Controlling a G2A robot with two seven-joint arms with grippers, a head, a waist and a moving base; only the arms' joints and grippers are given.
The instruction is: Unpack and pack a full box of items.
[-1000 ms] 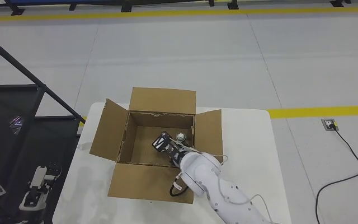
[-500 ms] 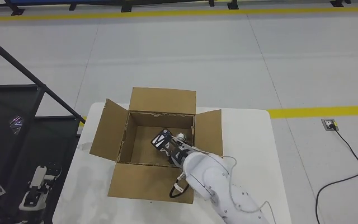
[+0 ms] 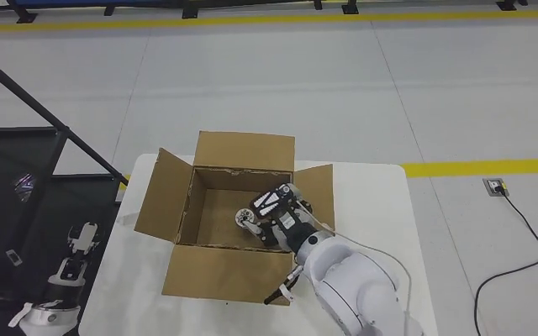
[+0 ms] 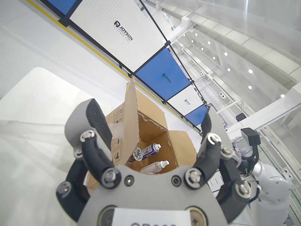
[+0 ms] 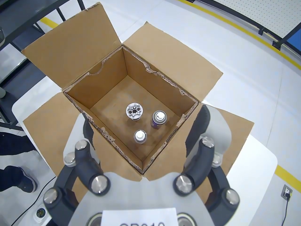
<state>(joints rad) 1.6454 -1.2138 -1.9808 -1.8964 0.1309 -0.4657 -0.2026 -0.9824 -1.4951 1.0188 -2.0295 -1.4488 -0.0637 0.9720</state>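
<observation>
We start at the right gripper, which hangs above the open box, slightly right of its middle. Its fingers are spread wide and hold nothing. The items lie straight below the fingers, on the box floor. We judge that the coming move takes the right gripper up and away from the box, off to its right.

We see three items standing upright on that floor, grouped toward the box corner nearest the right arm, their long axes pointing up at the fingers. Closest to the corner is a white-capped bottle. Just beyond it, toward the middle of the box, a purple spray can and a silver-topped canister stand side by side with a gap between them. The flaps are folded outward, so we think nothing bars the way in. With the three so close together, we reckon the spread fingers could knock a neighbour while closing on one.

The box sits on the white worktop. Farthest from the box's contents is the left gripper, well apart off the box's left side, its fingers likewise spread and empty. The right arm is plainly the nearer one.
</observation>
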